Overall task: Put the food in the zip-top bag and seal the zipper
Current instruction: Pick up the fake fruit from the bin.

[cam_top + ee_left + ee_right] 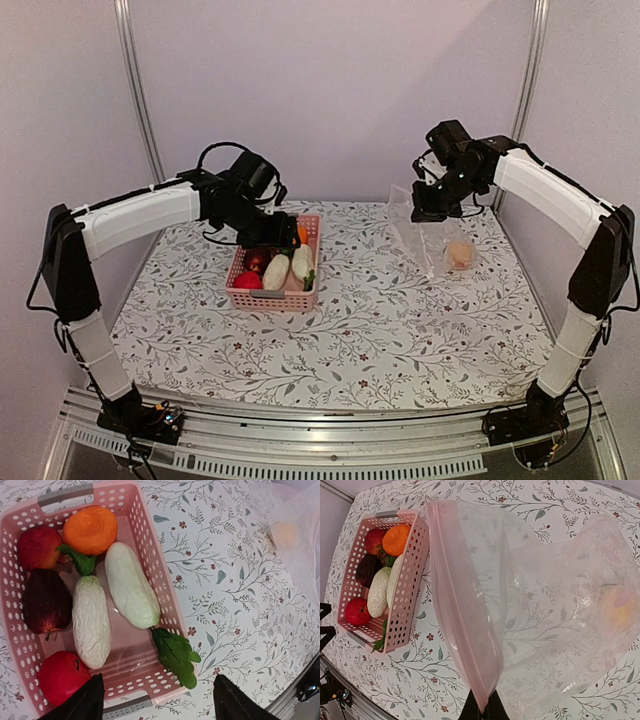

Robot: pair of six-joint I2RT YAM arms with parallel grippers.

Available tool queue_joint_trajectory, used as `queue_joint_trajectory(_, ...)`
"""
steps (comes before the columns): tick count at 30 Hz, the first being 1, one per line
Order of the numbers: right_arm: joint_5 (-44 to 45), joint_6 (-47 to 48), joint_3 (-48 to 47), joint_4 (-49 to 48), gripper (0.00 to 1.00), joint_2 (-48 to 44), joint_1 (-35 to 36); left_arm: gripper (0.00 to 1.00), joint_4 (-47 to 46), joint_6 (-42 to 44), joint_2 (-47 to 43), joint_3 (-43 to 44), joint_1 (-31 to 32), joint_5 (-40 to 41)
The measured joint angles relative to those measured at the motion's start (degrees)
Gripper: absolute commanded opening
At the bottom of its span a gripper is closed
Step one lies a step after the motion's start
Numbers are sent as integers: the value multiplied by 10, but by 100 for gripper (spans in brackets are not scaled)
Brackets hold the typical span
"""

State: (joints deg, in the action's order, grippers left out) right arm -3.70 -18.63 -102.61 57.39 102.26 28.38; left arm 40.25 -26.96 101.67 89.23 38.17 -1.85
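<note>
The food lies in the pink basket (150,555): an orange piece (90,529), two red pieces (37,547), a dark purple piece (46,601) and two white radishes (131,585) with green leaves. My left gripper (157,700) is open and empty above the basket's near end, also seen in the top view (285,232). My right gripper (482,711) is shut on the pinkish zipper edge (460,610) of the clear zip-top bag (545,605) and holds its mouth up. A yellow-orange piece (619,611) lies inside the bag (440,240).
The basket (272,265) stands left of centre on the flower-patterned table (380,330). The bag hangs at the back right, its bottom resting on the table. Metal posts stand at the back corners.
</note>
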Motion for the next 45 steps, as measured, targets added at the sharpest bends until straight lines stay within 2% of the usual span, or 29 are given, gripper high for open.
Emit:
queue_joint_trajectory(11,-14,0,0,-9,0,1,0,66,67,-22,72,17,-22,-2)
queue_joint_trajectory(16,-16,1,0,-9,0,0,0,78,121,5,109,46,-22,32)
queue_joint_trajectory(22,-20,3,4,-9,0,0,0,79,168,24,111,44,-22,89)
queue_joint_trajectory(33,-35,3,6,-10,0,0,0,84,197,35,143,37,-24,123)
queue_joint_trajectory(37,-36,3,7,-10,0,0,0,80,201,39,169,44,-25,129)
queue_joint_trajectory(45,-35,1,7,-9,0,0,0,62,207,52,186,74,-25,134)
